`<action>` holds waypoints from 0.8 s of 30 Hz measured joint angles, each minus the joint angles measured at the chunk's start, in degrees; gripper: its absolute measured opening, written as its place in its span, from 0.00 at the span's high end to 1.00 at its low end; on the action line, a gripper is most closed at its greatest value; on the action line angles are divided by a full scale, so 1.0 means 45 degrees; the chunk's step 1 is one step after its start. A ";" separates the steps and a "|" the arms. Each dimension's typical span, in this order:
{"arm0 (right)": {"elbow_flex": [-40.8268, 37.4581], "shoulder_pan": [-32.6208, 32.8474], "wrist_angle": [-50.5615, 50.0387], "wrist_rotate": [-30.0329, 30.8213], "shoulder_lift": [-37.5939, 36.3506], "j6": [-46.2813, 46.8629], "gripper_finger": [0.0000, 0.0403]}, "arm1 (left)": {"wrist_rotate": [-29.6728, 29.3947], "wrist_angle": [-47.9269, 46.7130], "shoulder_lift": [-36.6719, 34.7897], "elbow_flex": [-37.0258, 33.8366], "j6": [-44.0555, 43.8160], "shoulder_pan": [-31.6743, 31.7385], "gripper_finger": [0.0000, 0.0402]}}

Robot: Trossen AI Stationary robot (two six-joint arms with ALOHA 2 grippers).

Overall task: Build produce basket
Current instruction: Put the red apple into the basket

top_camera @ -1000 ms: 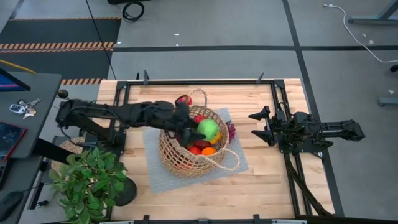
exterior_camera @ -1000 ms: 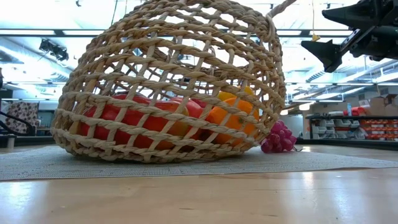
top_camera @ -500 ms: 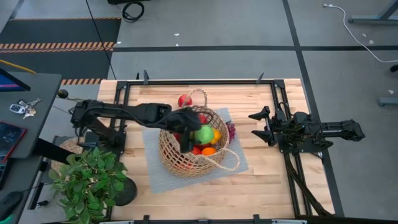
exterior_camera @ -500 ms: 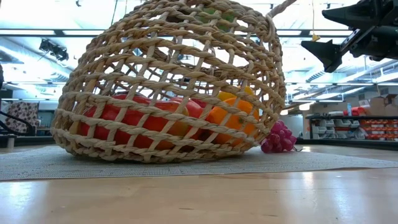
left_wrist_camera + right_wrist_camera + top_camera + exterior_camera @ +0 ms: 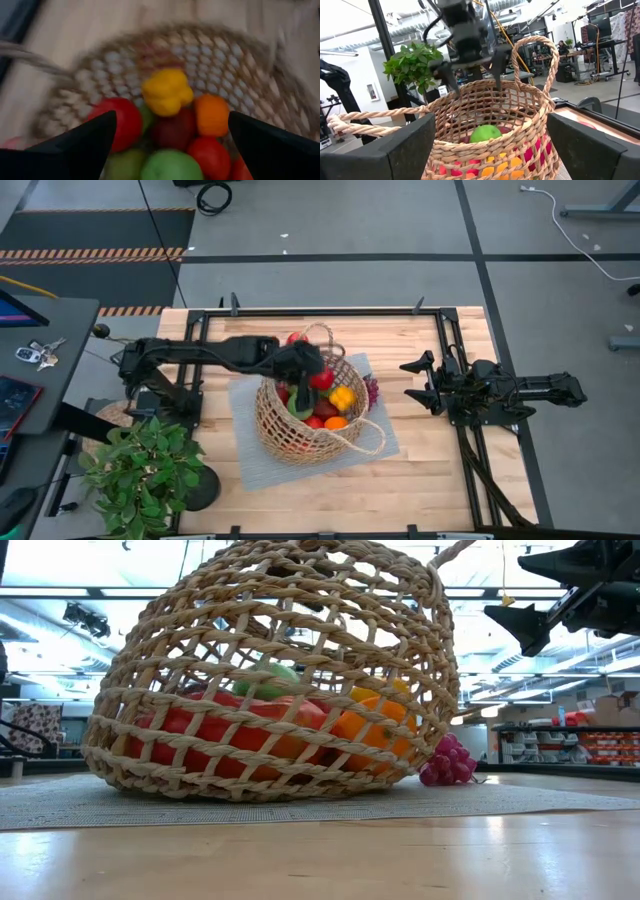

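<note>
The tan wicker basket (image 5: 305, 415) stands on a grey mat (image 5: 245, 455) and holds red, orange, yellow and green produce (image 5: 166, 92). A green apple (image 5: 485, 133) lies on top of the pile, and it also shows through the weave (image 5: 265, 682). My left gripper (image 5: 476, 85) hangs open just above the basket's mouth, pointing down into it, and touches nothing. A red fruit (image 5: 295, 338) lies outside the basket by its far handle. My right gripper (image 5: 413, 382) waits open at the table's right side, level, well clear of the basket.
A bunch of purple grapes (image 5: 445, 760) lies on the mat against the basket's right side. A leafy potted plant (image 5: 140, 470) stands at the near left corner. Bare wood (image 5: 420, 480) runs along the table's near edge.
My left gripper, which held the green apple over the basket, has tipped downward and rolled above the basket's mouth. It has let go of the apple. The apple has dropped into the basket and now rests on the other fruit.
</note>
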 joint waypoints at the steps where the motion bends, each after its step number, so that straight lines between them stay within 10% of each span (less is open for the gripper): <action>1: 0.0000 -0.0002 -0.0003 0.0003 0.0001 0.0000 0.05 | -0.0168 -0.0138 -0.0023 0.0266 -0.0204 0.0052 0.03; 9: 0.0000 -0.0003 0.0000 0.0003 -0.0004 0.0000 0.05 | -0.1117 -0.0214 -0.1139 0.0819 0.0902 -0.0130 0.04; 24: 0.0000 0.0000 0.0020 -0.0002 0.0001 0.0000 0.05 | -0.2757 0.5593 -0.6785 -0.6444 0.0190 0.0980 0.04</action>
